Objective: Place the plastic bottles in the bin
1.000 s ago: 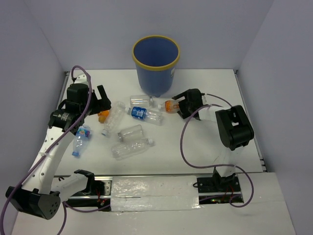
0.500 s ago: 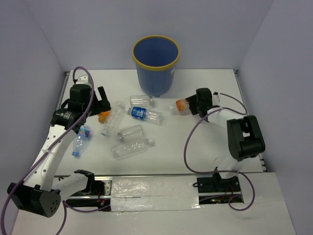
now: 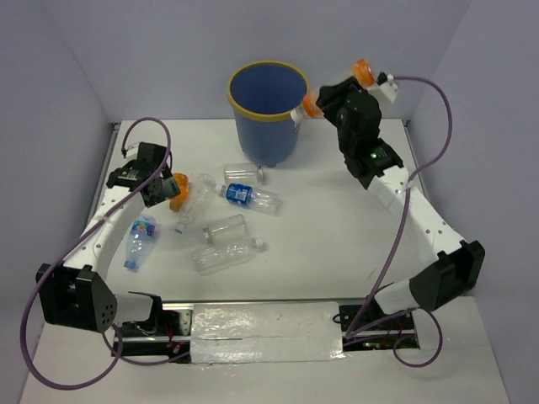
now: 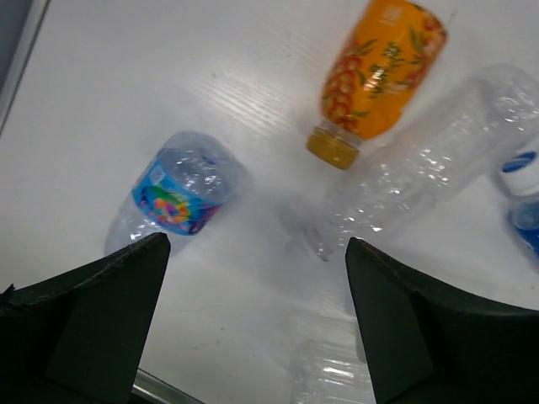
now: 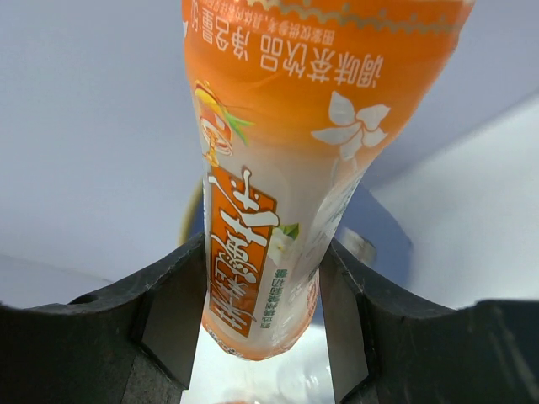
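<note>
Right gripper (image 5: 261, 290) has an orange plastic bottle (image 5: 253, 202) clamped right beside the round dark-blue yellow-rimmed bin (image 3: 263, 139), left gripper (image 4: 254, 244) hangs, jaws spread wide.

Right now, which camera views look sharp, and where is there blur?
Top external: evenly lit, sharp, faint shadows. Left wrist: pineapple-label bottle crisp, left claw dark and soft-edged. Right wrist: label of the gripped orange bottle sharp, bin behind it blurred.

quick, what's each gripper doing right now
Left gripper: open, holding nothing.
Right gripper: shut on an orange bottle.
</note>
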Available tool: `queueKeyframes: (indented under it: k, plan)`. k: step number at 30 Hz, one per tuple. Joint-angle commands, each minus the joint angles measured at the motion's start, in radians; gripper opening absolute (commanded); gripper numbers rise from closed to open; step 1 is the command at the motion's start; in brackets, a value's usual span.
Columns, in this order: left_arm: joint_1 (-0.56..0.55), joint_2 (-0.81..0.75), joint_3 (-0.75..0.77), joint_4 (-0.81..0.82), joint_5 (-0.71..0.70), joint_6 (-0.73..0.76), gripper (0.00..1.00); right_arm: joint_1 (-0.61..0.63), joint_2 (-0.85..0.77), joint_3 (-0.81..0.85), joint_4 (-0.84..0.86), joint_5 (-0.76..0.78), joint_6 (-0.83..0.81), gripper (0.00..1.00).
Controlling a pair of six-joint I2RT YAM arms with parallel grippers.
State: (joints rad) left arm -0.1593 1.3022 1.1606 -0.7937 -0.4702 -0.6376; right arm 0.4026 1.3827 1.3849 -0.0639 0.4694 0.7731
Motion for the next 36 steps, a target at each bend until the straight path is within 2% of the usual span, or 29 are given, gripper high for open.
queueKeyframes:
  k: [1,3,4,6,7,9,11,12,14,15,20,28,36]
  plan:
    - [0.049,-0.044,-0.002,-0.062,-0.075,-0.036,0.99,0.056,0.140,0.179,-0.037,0.103,-0.176,0.56]
    - [0.078,-0.061,-0.021,-0.061,-0.065,-0.017,0.99,0.077,0.221,0.343,-0.078,0.092,-0.210,0.57]
    - [0.095,-0.072,-0.032,-0.061,-0.058,-0.010,0.99,0.082,0.316,0.470,-0.100,0.095,-0.234,0.58]
    - [0.115,-0.077,-0.047,-0.053,-0.047,0.004,0.99,0.097,0.413,0.601,-0.161,0.110,-0.259,0.59]
    - [0.150,-0.080,-0.080,-0.035,0.015,0.012,0.99,0.104,0.506,0.718,-0.183,0.106,-0.282,0.61]
    - [0.202,-0.078,-0.114,0.011,0.114,0.036,0.99,0.107,0.588,0.820,-0.243,0.100,-0.291,0.68]
    - [0.231,-0.077,-0.139,0.010,0.154,0.032,0.99,0.107,0.668,0.907,-0.267,0.086,-0.302,0.75]
    - [0.234,-0.081,-0.145,0.013,0.153,0.032,0.99,0.110,0.683,0.916,-0.264,0.083,-0.307,0.86]
    - [0.244,-0.084,-0.157,0.017,0.162,0.048,0.99,0.116,0.702,0.921,-0.252,0.043,-0.325,0.98]
    - [0.247,-0.081,-0.157,0.014,0.160,0.052,0.99,0.117,0.705,0.930,-0.252,0.038,-0.343,1.00]
    - [0.256,-0.048,-0.180,0.008,0.107,0.046,0.99,0.136,0.673,0.921,-0.244,0.035,-0.370,1.00]
    - [0.256,0.097,-0.194,0.037,0.056,0.043,0.99,0.137,0.484,0.712,-0.188,0.008,-0.359,1.00]
    - [0.256,0.192,-0.220,0.138,0.174,0.032,0.99,0.142,0.362,0.615,-0.175,-0.017,-0.339,1.00]
